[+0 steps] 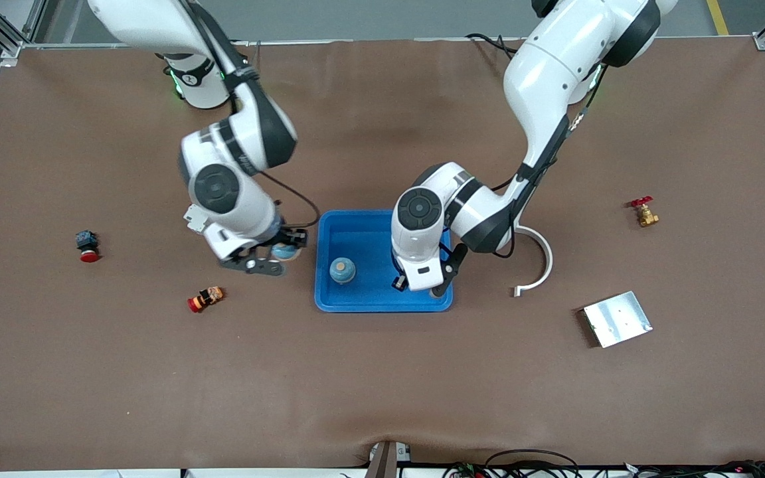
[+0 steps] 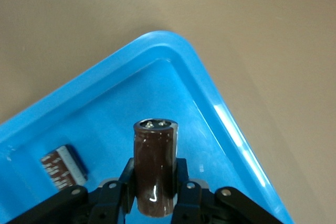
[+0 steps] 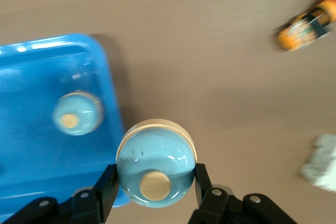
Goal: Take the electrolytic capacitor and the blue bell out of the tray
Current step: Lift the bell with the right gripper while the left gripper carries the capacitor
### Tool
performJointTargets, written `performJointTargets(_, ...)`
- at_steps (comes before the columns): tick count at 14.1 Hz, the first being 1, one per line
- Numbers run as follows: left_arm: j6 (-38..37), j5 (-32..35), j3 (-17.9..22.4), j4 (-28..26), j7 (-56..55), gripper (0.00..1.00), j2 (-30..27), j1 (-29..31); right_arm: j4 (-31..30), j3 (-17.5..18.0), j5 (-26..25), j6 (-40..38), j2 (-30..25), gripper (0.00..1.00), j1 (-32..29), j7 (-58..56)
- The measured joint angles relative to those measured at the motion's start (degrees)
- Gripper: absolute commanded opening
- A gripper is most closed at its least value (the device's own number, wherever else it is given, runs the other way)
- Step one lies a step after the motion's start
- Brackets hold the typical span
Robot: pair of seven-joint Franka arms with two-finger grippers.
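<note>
Left end effector [image 2: 155, 192] grips capacitor [image 2: 154, 166] over tray [image 1: 329, 302]; right end effector [image 3: 152, 192] grips bell [image 3: 155, 163].

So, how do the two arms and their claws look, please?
Both arms have glossy white shells with dark grey joint bands and round dark caps. A black cable runs along each arm. The left claw and the right claw are black, with silver screws on the finger links. Green lights glow near the bases.
</note>
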Motion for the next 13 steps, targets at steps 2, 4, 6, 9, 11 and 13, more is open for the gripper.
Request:
performJointTargets(2, -0.9, -0.1, -0.1, -0.5, 6.5, 0.00, -2.1, 0.9, 0.0, -0.2, 0.0, -3.5, -0.8, 0.00, -5.0, -7.7)
performJointTargets(4, -3.1, -0.5, -1.3, -1.0, 16.0, 0.00, -3.8, 3.1, 0.0, -0.4, -0.1, -6.7, -1.5, 0.00, -11.2, -16.1)
performJointTargets(6, -7.3, -0.6, -3.1, -1.6, 26.7, 0.00, -5.5, 6.2, -0.6, -0.6, -1.6, -8.3, -2.1, 0.00, -18.2, -25.8)
performJointTargets(9, -9.0, -0.6, -4.0, -7.0, 42.0, 0.00, -9.8, 9.7, -3.2, -0.7, -5.1, -8.1, -2.3, 0.00, -27.1, -36.7)
performJointTargets(11, -8.7, -0.6, -4.9, -12.1, 50.3, 0.00, -13.6, 13.3, -5.5, -0.7, -7.3, -5.7, -2.4, 0.00, -30.9, -41.0)
performJointTargets(13, -5.2, -0.6, -5.9, -18.8, 56.4, 0.00, -17.6, 16.7, -9.1, -0.7, -8.8, -0.9, -2.4, 0.00, -35.8, -46.7)
